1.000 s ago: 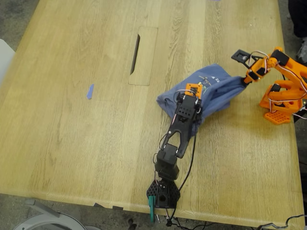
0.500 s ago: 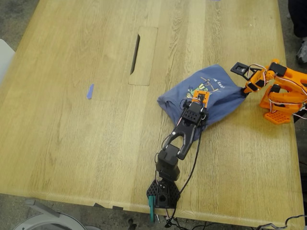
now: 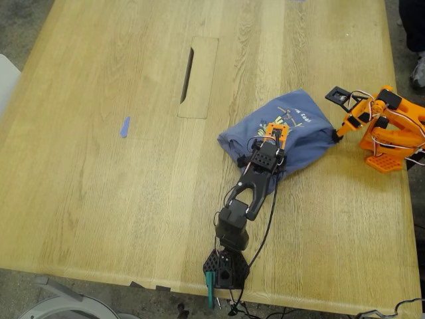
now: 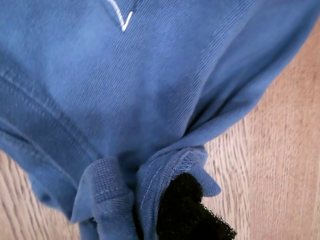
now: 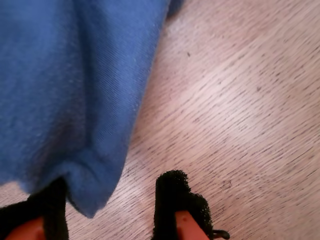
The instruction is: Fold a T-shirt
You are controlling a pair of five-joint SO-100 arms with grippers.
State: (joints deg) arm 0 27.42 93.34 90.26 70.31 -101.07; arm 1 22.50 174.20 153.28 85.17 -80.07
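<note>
The slate-blue cotton T-shirt [image 3: 302, 143] with a small green-yellow chest print lies bunched in a heap on the light oak surface [image 3: 99, 166], towards the exterior view's right. Our first end effector [image 3: 278, 131], on the black arm, rests on the heap and is clamped on a gathered hem of the T-shirt [image 4: 125, 100]. Our second end effector [image 3: 337, 137], on the orange arm, sits at the T-shirt's edge on the exterior view's right, its jaws apart, with one black pad [image 5: 172, 192] on bare wood.

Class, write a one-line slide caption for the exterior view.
Two arms work a bunched slate-blue T-shirt on a wooden table.
</note>
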